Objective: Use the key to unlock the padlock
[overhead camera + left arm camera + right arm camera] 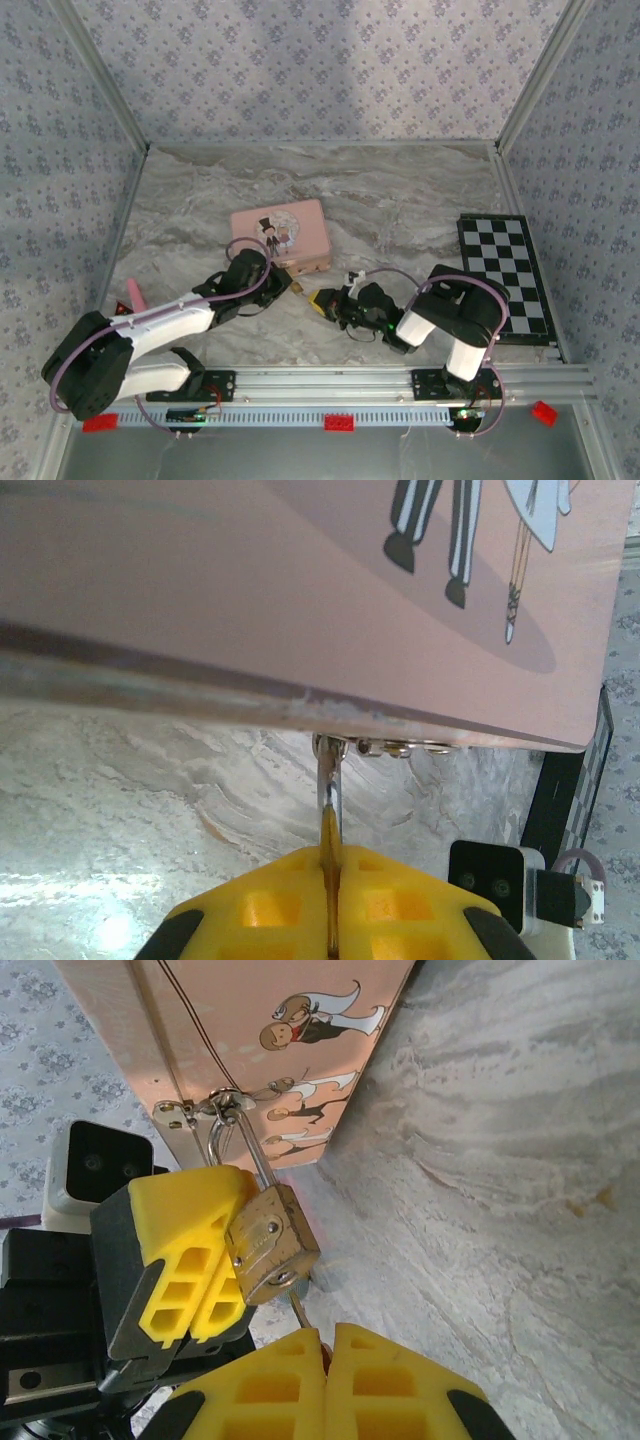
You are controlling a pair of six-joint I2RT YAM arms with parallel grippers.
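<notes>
Padlock [268, 1245] at frame centre in the right wrist view, hanging off the clasp [222, 1105] of the pink box [250, 1050], pinched by the left gripper [332, 858]. Key [297, 1307] clamped in the right gripper [325, 1345] at lower centre, tip at the keyhole [285, 1278]. Shackle [255, 1160] apparently closed: turning and release likely left.

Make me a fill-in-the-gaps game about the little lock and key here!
The tiny brass padlock hangs on a cartoon-printed box coloured ___.
The left gripper is shut on the ___.
The thin grey metal key is pinched by the right gripper, whose fingers are ___ (open/shut).
Missing words: pink; padlock; shut.
</notes>
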